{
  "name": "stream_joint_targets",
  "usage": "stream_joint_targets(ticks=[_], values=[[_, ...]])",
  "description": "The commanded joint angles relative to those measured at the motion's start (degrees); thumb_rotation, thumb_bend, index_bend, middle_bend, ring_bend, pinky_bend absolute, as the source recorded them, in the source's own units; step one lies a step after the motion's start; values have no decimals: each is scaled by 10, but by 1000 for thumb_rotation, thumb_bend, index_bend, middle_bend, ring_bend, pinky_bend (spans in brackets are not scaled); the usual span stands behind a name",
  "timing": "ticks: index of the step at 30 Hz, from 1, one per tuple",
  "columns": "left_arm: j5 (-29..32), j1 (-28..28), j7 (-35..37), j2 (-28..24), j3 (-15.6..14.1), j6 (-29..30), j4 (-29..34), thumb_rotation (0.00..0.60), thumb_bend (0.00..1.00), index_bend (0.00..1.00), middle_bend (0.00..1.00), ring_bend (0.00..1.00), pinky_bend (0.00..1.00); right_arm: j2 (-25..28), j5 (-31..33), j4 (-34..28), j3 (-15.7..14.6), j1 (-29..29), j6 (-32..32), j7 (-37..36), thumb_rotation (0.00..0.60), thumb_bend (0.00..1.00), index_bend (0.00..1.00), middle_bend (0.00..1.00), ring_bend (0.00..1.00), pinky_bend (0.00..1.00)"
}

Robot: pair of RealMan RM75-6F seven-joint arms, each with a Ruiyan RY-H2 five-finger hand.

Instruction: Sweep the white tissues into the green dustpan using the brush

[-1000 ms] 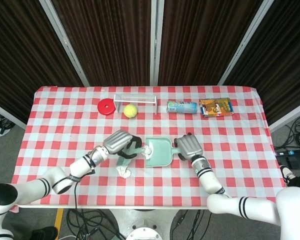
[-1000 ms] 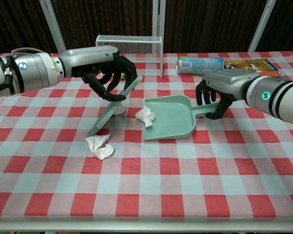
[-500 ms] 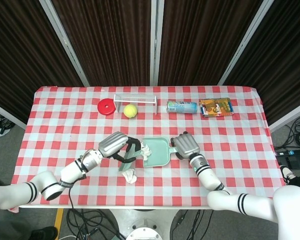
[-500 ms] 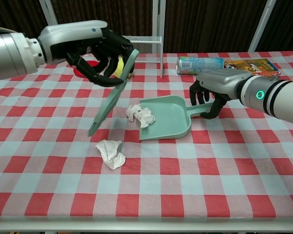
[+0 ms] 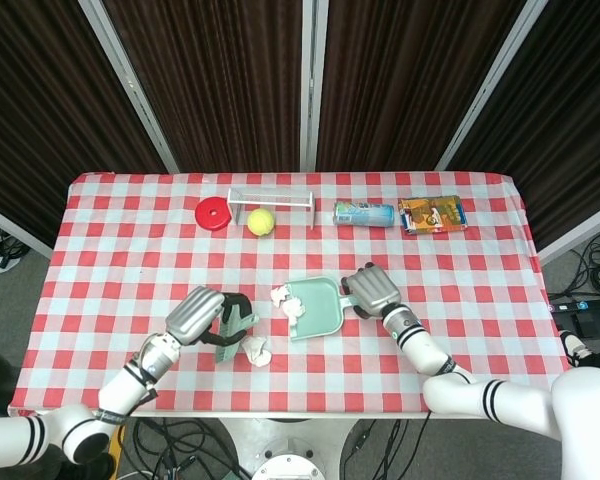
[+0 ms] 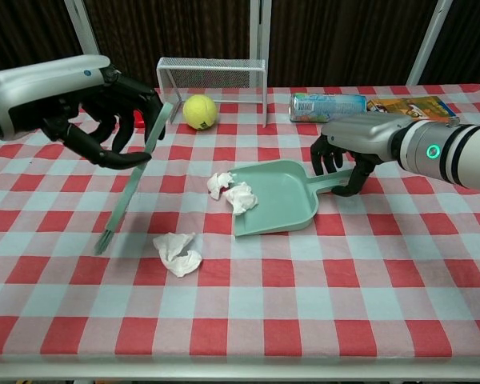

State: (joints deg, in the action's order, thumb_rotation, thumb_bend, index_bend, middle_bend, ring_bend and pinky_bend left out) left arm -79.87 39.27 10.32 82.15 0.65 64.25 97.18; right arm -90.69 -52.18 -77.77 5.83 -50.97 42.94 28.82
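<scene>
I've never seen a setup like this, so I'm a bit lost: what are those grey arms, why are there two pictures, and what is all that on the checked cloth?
Both pictures show one robot with two arms ending in fingered hands. One camera looks down from its head, the other forward from its chest. The left hand holds a green brush, bristles down. The right hand grips the handle of a green dustpan. Two crumpled tissues lie at the pan's mouth; another tissue lies on the cloth between brush and pan. Further back are a wire rack, a yellow ball, a red disc, a can and a packet.
</scene>
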Motion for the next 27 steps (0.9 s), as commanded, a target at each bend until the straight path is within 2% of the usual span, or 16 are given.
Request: stream_joint_targets(ticks=[1, 6, 16, 21, 27], values=[[23, -25, -48, 45, 3, 25, 19, 600, 463, 551, 550, 627, 810, 7, -8, -5, -3, -6, -8, -1, 600, 428, 684, 625, 359, 252], [38, -31, -77, 91, 20, 29, 12, 600, 469, 551, 550, 627, 813, 16, -16, -17, -6, -15, -11, 5, 600, 428, 687, 626, 359, 250], [76, -37, -127, 165, 51, 31, -49, 600, 470, 547, 537, 611, 816, 24, 0, -38, -15, -34, -12, 34, 600, 432, 692, 630, 359, 247], [76, -51, -121, 156, 60, 44, -52, 600, 470, 546, 535, 608, 816, 24, 1, -43, -18, -37, -9, 34, 600, 433, 696, 632, 359, 247], [81, -70, -121, 143, 56, 49, -47, 600, 470, 546, 535, 608, 816, 21, 4, -38, -22, -39, -9, 28, 600, 434, 698, 633, 359, 247]])
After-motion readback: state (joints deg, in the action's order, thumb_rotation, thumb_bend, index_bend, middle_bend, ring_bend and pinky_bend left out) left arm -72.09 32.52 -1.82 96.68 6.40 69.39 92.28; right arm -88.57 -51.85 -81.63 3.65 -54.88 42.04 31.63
